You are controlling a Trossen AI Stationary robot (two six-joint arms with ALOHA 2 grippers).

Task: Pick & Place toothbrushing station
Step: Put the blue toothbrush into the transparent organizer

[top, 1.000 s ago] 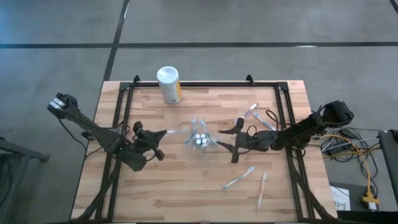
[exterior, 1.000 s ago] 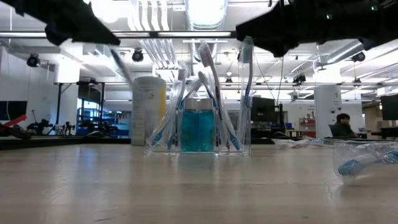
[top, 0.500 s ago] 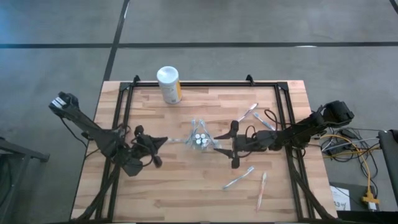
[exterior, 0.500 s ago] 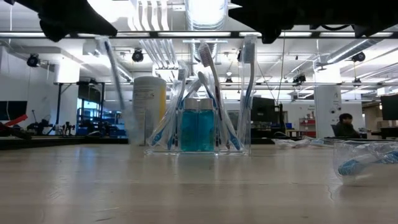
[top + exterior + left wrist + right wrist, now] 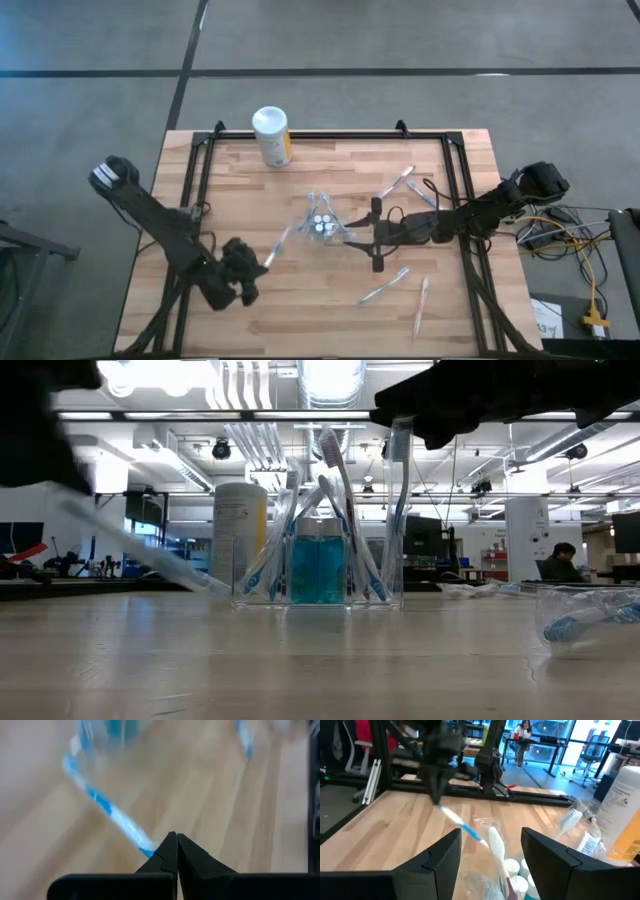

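From above, I see a wooden table [image 5: 250, 320] with my two dark arms reaching in from either side. My left gripper [image 5: 258, 264] sits toward the near-left of the table, its fingers pinched shut on the handle end of a white and light-blue toothbrush [image 5: 277, 244], which slants down toward the clear plastic cup [image 5: 321, 222] at the table's middle. My right gripper [image 5: 374, 234] hangs just right of the cup, its fingers spread wide with nothing between them.

The overhead view shows white caps and toothbrushes inside the cup. The table-level view shows more of what stands in it: teal tubes [image 5: 318, 568] upright, with several toothbrushes leaning around them, and the held toothbrush a blurred streak slanting down toward the cup's left side. Whether its tip touches the cup, I cannot tell.

My left wrist view shows the fingertips [image 5: 167, 854] meeting on the blue end of the toothbrush. My right wrist view shows its two fingers [image 5: 545, 851] standing apart on either side of the cup.

The overhead view shows the loose toothbrushes [image 5: 384, 288] lying on the table's right half. A white canister [image 5: 271, 136] with a yellow label stands at the far edge.
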